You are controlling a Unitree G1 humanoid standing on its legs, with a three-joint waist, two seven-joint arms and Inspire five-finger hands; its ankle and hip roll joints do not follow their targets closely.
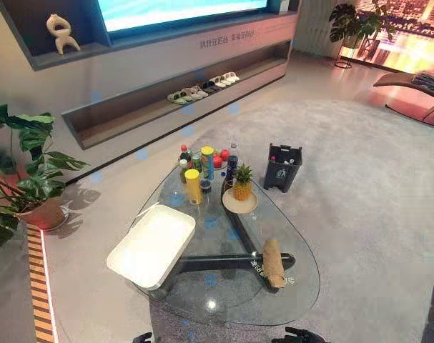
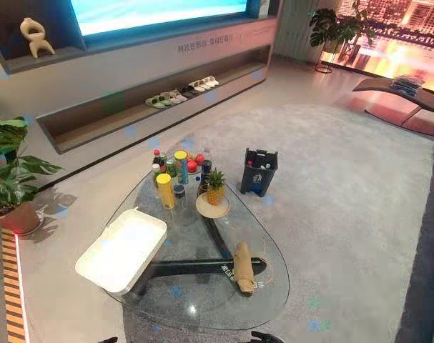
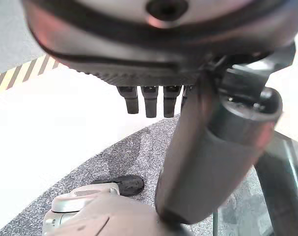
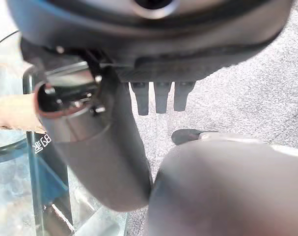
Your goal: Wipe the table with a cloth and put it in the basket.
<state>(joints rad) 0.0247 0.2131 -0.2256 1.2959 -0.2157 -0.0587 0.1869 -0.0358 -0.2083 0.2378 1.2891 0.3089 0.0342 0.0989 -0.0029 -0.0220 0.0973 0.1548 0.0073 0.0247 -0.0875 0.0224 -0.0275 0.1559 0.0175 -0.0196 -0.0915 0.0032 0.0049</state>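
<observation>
We see a grey carpet spread under and around a rounded glass surface, which rests on a dark three-armed frame visible through the glass. A white rectangular tray sits on the surface's left side, with its outer corner over the rim. A dark basket stands on the carpet just beyond the surface's far right edge, apart from the glass. The tan cloth lies rolled on the right part of the surface, close to the rim and directly above one arm of the frame; nothing touches it. At the surface's far end we see a pineapple upright on a round plate, a yellow canister beside it, and a tight cluster of bottles behind both. The left hand hangs off the surface's near left edge with its fingers straight and released, grasping nothing. The right hand hangs off the near right edge with its fingers equally slack and empty, well apart from the cloth.
</observation>
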